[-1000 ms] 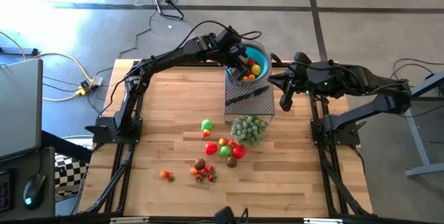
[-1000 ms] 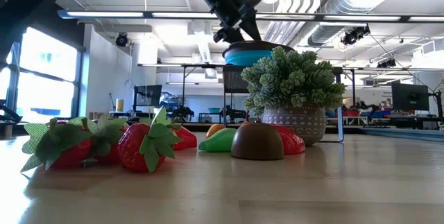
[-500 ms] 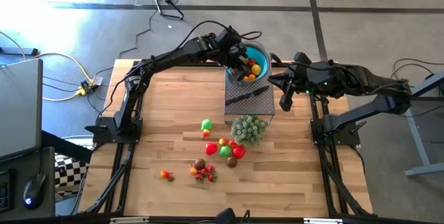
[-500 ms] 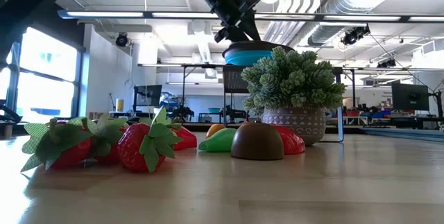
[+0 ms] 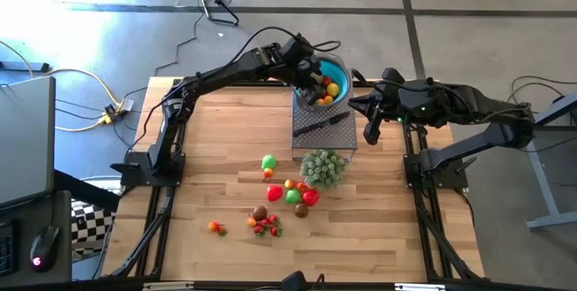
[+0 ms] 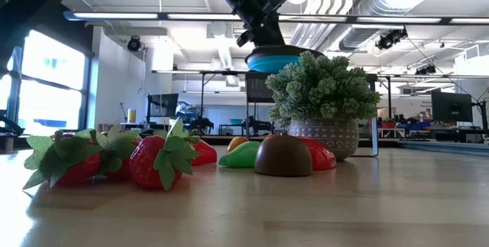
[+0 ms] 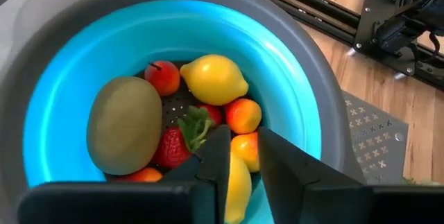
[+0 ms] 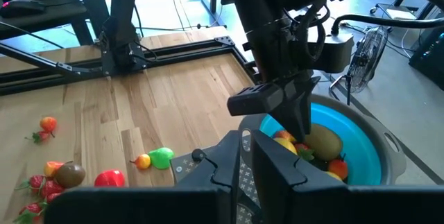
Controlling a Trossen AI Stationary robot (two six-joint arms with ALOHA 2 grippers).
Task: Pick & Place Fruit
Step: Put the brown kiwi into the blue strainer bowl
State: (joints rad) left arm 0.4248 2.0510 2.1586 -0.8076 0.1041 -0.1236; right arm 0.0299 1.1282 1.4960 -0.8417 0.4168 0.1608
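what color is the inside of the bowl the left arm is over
Bright blue inside the bowl, with a grey rim; the left wrist view shows it best.

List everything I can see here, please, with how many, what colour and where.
Bowl: one, blue, grey rim, table's far edge.
Fruit in bowl: several; yellow, orange, red, brown.
Fruit on table: about a dozen, red, green, orange, brown, mid-table, nearer than the bowl.
Plant: one, pale green, potted, beside the loose fruit.
Knife: one, black handle, on grey mat.
Mat: one, grey, under bowl.
Table: one, wooden.
Left gripper: dark, over the bowl, nothing held.
Right gripper: dark, shut, right of the mat.
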